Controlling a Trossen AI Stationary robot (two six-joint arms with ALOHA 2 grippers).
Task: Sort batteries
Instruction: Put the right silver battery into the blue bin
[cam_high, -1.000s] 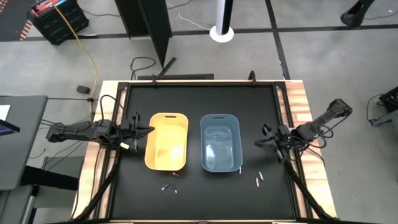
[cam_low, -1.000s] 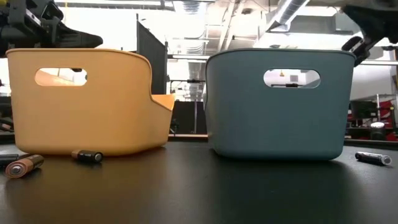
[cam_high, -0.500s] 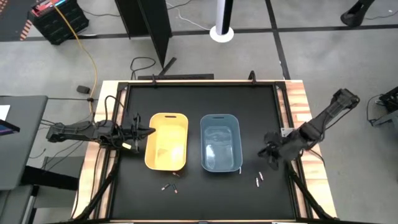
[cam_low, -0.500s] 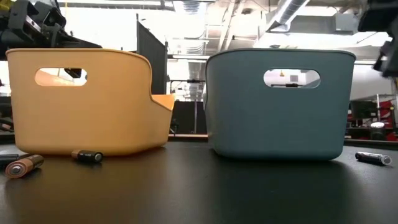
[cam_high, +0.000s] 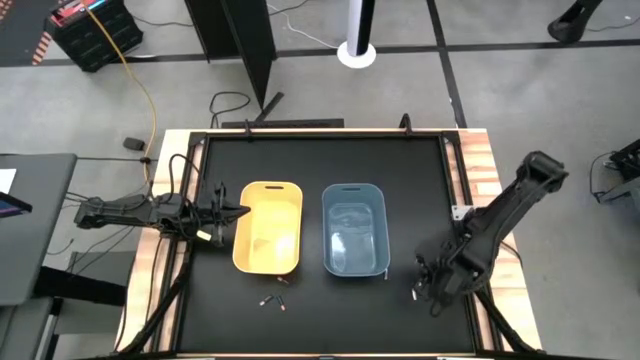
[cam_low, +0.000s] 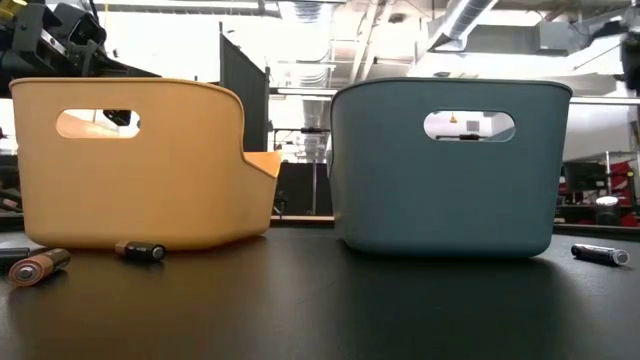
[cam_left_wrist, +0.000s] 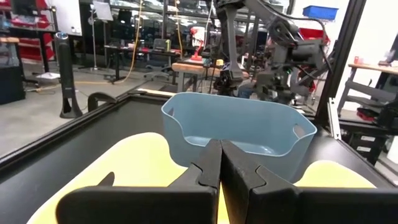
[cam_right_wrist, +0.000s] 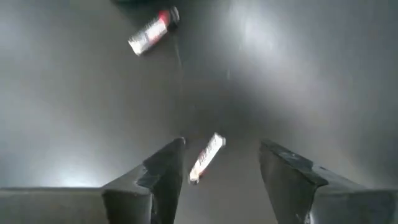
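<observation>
1. The right gripper (cam_right_wrist: 221, 163) hangs over the desk (cam_high: 330, 165) just in front of the blue bin's (cam_high: 354, 228) right corner, fingers (cam_right_wrist: 163, 168) spread wide and holding nothing. One pale battery (cam_right_wrist: 206, 157) lies between them in the right wrist view, with a second battery (cam_right_wrist: 153, 30) farther off.
2. The step in hand looks like picking up that nearer battery. It lies at a slant to the fingers, so I would turn the wrist until they close across its short width, not along its length.
3. Come straight down and stop just short of the desk; a round battery will likely roll if one finger touches it first.
4. Close gently and centred, then lift clear before swinging towards a bin.
5. The left gripper (cam_left_wrist: 219, 168) waits at the outer side of the yellow bin (cam_high: 268, 226), fingers pressed together and empty.
6. Three more batteries (cam_high: 273, 299) lie on the desk in front of the yellow bin; the low view shows a copper-tipped one (cam_low: 38, 265) and two dark ones (cam_low: 140, 250) there, and another (cam_low: 600, 254) right of the blue bin.
</observation>
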